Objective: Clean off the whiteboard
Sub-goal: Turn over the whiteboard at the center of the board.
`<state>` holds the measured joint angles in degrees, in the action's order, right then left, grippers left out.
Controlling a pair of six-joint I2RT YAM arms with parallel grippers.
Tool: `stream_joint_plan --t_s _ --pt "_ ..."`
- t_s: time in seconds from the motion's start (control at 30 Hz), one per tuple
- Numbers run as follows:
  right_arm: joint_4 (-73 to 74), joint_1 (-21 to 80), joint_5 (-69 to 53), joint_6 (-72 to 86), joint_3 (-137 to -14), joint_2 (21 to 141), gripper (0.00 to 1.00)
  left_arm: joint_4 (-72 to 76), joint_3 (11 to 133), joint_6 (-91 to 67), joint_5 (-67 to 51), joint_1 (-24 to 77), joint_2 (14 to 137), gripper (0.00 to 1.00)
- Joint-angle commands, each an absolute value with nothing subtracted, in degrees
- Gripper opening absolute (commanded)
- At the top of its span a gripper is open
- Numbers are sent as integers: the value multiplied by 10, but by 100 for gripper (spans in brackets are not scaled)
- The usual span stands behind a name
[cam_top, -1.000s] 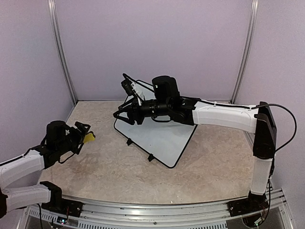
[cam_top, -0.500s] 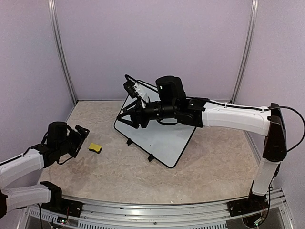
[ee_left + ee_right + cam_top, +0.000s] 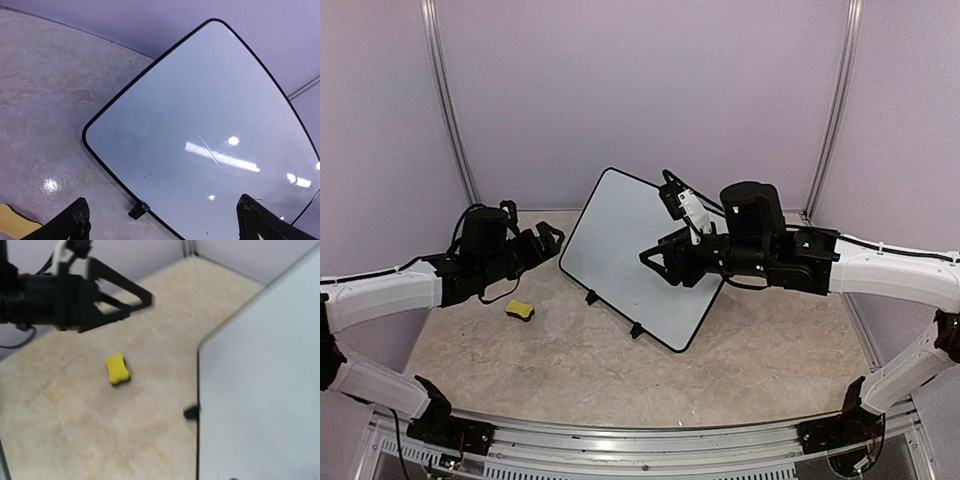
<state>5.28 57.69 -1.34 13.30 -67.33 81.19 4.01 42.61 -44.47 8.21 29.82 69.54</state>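
The whiteboard (image 3: 616, 240) lies tilted on its small black feet mid-table, its surface wiped clean; it fills the left wrist view (image 3: 200, 125) and the right side of the right wrist view (image 3: 260, 390). My left gripper (image 3: 548, 243) hovers just left of the board's left corner, open and empty (image 3: 162, 220). A yellow sponge (image 3: 520, 310) lies loose on the table below it, also seen in the wrist views (image 3: 117, 370) (image 3: 14, 226). My right gripper (image 3: 655, 262) hangs over the board's right half, jaws apart with nothing between them.
Purple walls with metal corner posts (image 3: 455, 140) close in the table on three sides. A black foot (image 3: 138, 210) juts from the board's near edge. The table is beige marbled stone (image 3: 570, 370).
My left gripper let the yellow sponge drop onto the table, then rose and swung right toward the board. My right arm drew back rightward from the board's left corner.
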Motion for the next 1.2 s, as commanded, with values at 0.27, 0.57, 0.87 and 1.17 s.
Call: stream_joint_plan --t_s 0.27,0.57,0.87,1.17 --pt "200 583 73 146 -721 713 56 37 498 -271 250 453 942 83" --pt "194 582 90 137 -698 680 57 46 521 -227 270 464 1001 63" --pt "201 580 105 125 -705 662 58 43 548 -205 241 453 1053 61" --pt "205 578 110 117 -718 657 59 73 542 -184 188 423 1064 52"
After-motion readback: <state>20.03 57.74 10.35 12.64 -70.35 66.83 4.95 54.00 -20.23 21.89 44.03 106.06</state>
